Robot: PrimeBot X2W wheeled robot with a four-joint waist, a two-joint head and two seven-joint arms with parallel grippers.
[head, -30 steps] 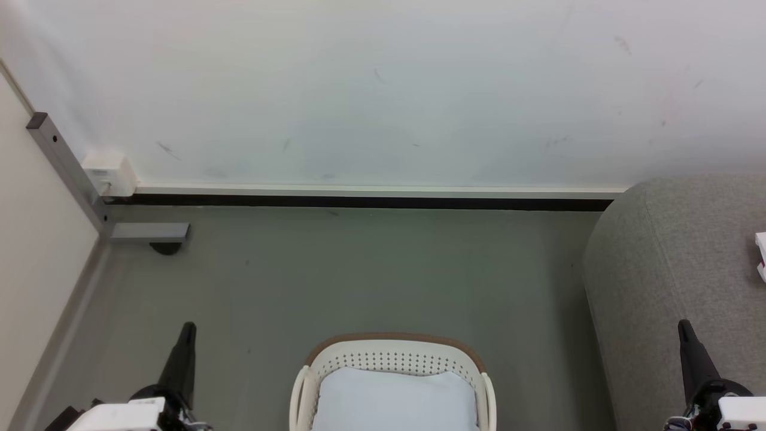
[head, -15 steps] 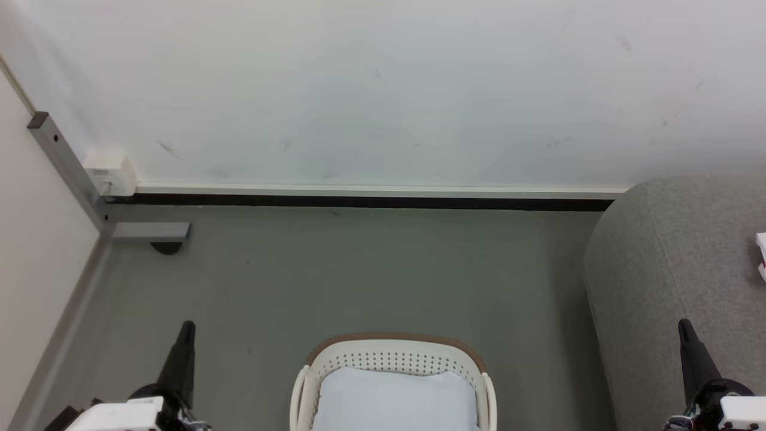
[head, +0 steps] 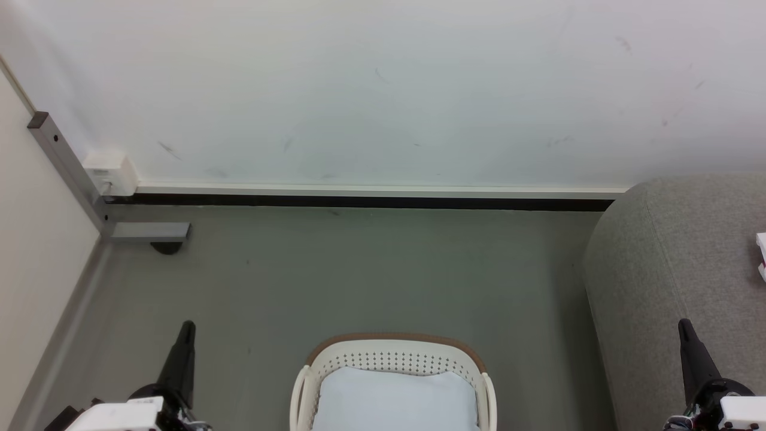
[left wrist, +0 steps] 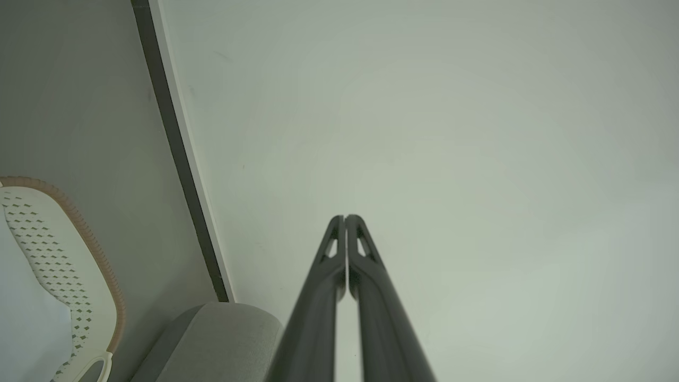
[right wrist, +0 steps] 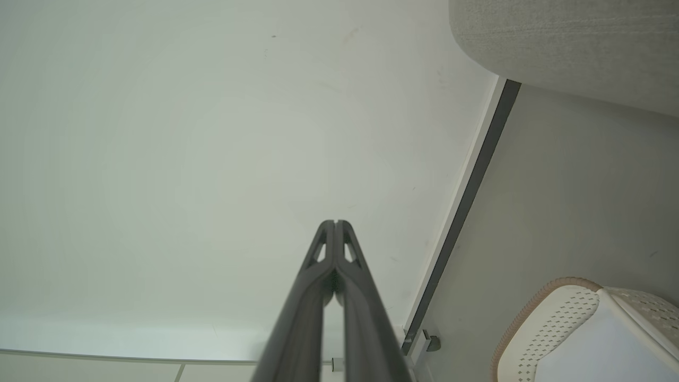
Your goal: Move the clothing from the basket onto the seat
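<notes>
- left gripper [left wrist: 345,218]: in the left wrist view the two dark fingers are pressed together tip to tip, with nothing between them and touching nothing; the pale wall [left wrist: 451,132] is behind.
- In the head view it sits at lower left, over the grey floor [head: 359,269], well apart from the basket.
- right gripper [right wrist: 335,223]: in the right wrist view the fingers are closed on each other and empty.
- In the head view it sits at lower right, its tip overlapping the seat fabric; can't tell if they touch.
- basket [head: 395,339]: bottom centre of the head view, on the floor, cut off by the lower edge. It is cream with a brown rim band and rows of holes.
- clothing [head: 395,398]: pale blue-white and flat, lying inside the basket.
- other object: a small white-and-red thing at the right edge, mid height, lying on top of the seat; the rest is cut off by the frame.
- seat [head: 676,269]: grey woven sofa on the right side, rounded corner near the wall, with a strip of floor between it and the basket.
- baseboard [head: 359,202]: dark strip where the wall meets the floor.
- metal post [head: 63,161]: grey, at upper left, with a white box [head: 109,173] just beside it.
</notes>
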